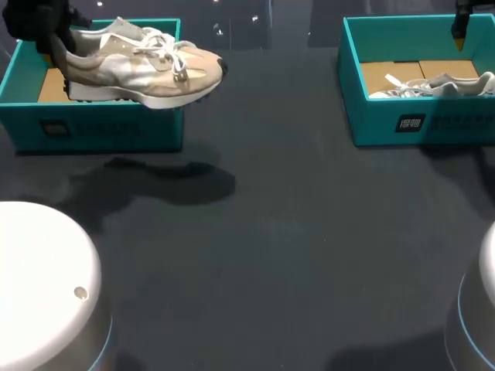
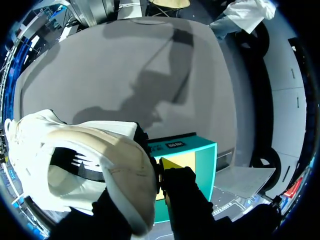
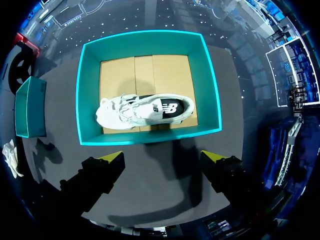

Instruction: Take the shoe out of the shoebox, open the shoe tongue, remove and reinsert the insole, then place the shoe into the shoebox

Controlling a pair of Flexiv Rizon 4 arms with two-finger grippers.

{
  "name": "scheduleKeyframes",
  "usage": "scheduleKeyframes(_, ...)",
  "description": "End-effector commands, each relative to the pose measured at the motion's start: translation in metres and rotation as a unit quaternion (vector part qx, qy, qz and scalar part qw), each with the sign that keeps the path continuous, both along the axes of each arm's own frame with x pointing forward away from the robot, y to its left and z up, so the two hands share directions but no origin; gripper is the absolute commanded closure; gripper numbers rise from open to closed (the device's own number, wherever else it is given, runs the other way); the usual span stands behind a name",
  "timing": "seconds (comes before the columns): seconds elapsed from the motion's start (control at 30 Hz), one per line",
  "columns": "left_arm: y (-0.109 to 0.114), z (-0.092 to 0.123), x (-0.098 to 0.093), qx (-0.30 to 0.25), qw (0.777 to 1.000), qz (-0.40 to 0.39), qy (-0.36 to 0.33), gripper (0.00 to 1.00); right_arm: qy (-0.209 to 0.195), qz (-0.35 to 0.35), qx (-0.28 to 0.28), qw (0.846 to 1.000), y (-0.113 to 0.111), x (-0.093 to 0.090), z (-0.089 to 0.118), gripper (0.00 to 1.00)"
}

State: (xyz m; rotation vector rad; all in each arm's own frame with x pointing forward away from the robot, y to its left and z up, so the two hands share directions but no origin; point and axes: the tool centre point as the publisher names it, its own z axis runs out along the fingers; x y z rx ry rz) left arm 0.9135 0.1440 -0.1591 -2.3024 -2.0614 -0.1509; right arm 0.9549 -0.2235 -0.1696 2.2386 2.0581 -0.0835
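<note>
1. Beige and white shoe (image 1: pixel 143 66) is held in the air over the left shoebox (image 1: pixel 93 127), lying level. Its heel is toward the left arm. Its toe points toward the middle of the table and sticks out past the box's right wall.
2. White laces (image 1: pixel 166 46) lie loose across the top of the shoe.
3. Left claw (image 1: pixel 52 42) is clamped on the heel of the shoe. Left wrist view: the heel (image 2: pixel 90 160) fills the space between the fingers, with one yellow fingertip (image 2: pixel 170 167) pressed against its outer side. The other finger is a dark shape on the opposite side, its tip hidden by the shoe.
4. Left shoebox is teal and open-topped. A strip of brown cardboard floor shows under the shoe's heel. From the left wrist, a corner of it (image 2: pixel 205 165) shows beneath the claw.
5. The shoe's shadow (image 1: pixel 155 182) falls on the dark table (image 1: pixel 271 232) in front of the box.
6. Right shoebox (image 1: pixel 418 124) is teal and stands well apart at the table's far right. It holds a second shoe (image 1: pixel 437 85), white, standing on its sole on the cardboard floor.
7. Right claw (image 1: pixel 461 31) hangs above the right shoebox. Right wrist view: the fingers are spread wide (image 3: pixel 162 159) and grip nothing. The box wall (image 3: pixel 89 100) and the second shoe (image 3: pixel 145 111) lie ahead of the tips.
</note>
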Motion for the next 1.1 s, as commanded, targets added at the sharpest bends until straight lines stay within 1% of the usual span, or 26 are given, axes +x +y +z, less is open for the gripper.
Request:
scheduleKeyframes(0.03, -0.014, -0.007, -0.042, -0.002, 0.996, -0.015, -0.086, 1.00, 0.000, 0.000, -0.001, 1.000, 0.000, 0.000, 0.000, 0.00)
scheduleKeyframes(0.2, -0.038, -0.013, -0.068, -0.001, 0.995, -0.022, -0.094, 1.00, 0.000, 0.000, -0.001, 1.000, 0.000, 0.000, 0.000, 0.00)
scheduleKeyframes(0.33, -0.058, -0.016, -0.085, -0.005, 0.996, -0.014, -0.090, 1.00, 0.000, 0.000, -0.001, 1.000, 0.000, 0.000, 0.000, 0.00)
scheduleKeyframes(0.43, -0.076, -0.023, -0.097, -0.007, 0.996, -0.009, -0.088, 1.00, 0.000, 0.000, -0.001, 1.000, 0.000, 0.000, 0.000, 0.00)
scheduleKeyframes(0.57, -0.089, -0.032, -0.111, -0.002, 0.996, -0.001, -0.092, 1.00, 0.000, 0.000, -0.001, 1.000, 0.000, 0.000, 0.000, 0.00)
scheduleKeyframes(0.77, -0.110, -0.039, -0.128, 0.000, 0.995, 0.010, -0.095, 1.00, 0.000, 0.000, -0.001, 1.000, 0.000, 0.000, 0.000, 0.00)
scheduleKeyframes(1.1, -0.148, -0.052, -0.164, -0.008, 0.995, 0.021, -0.096, 1.00, 0.000, 0.000, -0.001, 1.000, 0.000, 0.000, 0.000, 0.00)
